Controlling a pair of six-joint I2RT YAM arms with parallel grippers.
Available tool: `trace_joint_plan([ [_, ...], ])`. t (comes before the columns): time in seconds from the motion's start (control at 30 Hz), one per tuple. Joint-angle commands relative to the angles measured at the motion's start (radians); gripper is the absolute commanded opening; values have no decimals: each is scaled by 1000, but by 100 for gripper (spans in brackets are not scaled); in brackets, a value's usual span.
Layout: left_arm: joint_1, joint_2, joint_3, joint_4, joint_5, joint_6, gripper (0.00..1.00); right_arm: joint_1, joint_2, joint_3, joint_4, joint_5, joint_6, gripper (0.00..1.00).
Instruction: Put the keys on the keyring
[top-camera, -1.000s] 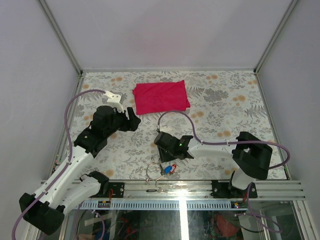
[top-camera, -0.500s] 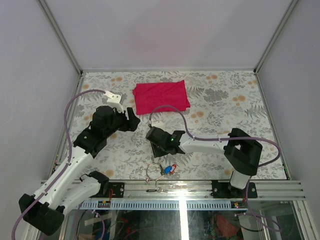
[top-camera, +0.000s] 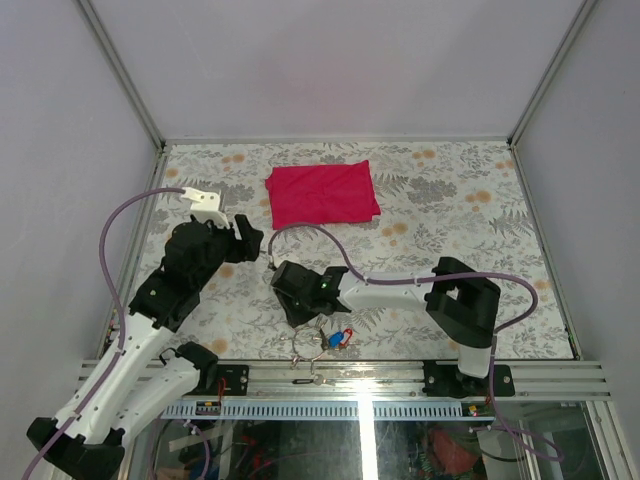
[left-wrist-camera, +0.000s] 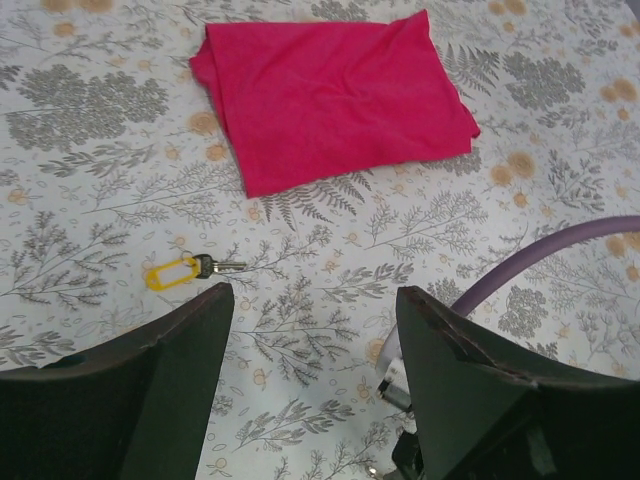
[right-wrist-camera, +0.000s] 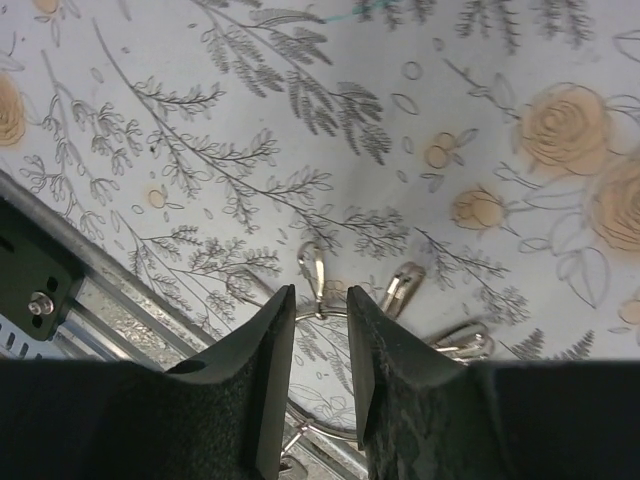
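Having swung left across the floral surface (top-camera: 450, 200), my right fingers (right-wrist-camera: 250, 390) narrow to a slit above the keyring (top-camera: 307, 343), blue and red keys (top-camera: 338, 337) just beside it, ready to grasp, while my left fingers (left-wrist-camera: 140, 400) hang wide apart, empty.

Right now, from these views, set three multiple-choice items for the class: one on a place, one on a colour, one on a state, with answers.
1. At which edge of the floral table lies the thin silver wire keyring? A far; B near; C left.
2. What colour tag has the lone small metal key? A yellow; B green; C white.
3. How is the left gripper? A shut on a key; B shut on a ring; C open, empty.
Answers: B, it lies by the front rail; A, yellow shows against the floral pattern; C, its fingers stand wide apart, nothing between.
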Motion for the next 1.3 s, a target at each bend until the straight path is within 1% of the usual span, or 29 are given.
trace_joint_plan([
  [0.0, 5, -30, 24, -1, -67, 23, 68, 25, 66, 76, 0, -48, -63, 35],
  [0.2, 6, -38, 22, -10, -71, 26, 68, 43, 125, 131, -45, -57, -95, 38],
  [0.5, 6, -40, 22, -13, -71, 35, 68, 52, 180, 186, -126, -12, -117, 36],
  [0.73, 5, -42, 22, -14, -73, 41, 68, 63, 215, 226, -195, 42, -138, 24],
  [0.83, 6, -43, 24, -14, -77, 44, 68, 63, 206, 222, -192, 46, -145, 10],
  [0.9, 6, -43, 28, -13, -79, 47, 68, 63, 182, 206, -163, 35, -153, 1],
  [1.07, 6, -49, 64, -1, -56, 63, 68, 48, 38, 118, -22, 42, -180, 0],
  [1.27, 6, -84, 106, 63, 42, 94, 68, -28, -216, -55, 201, 33, -187, 0],
])
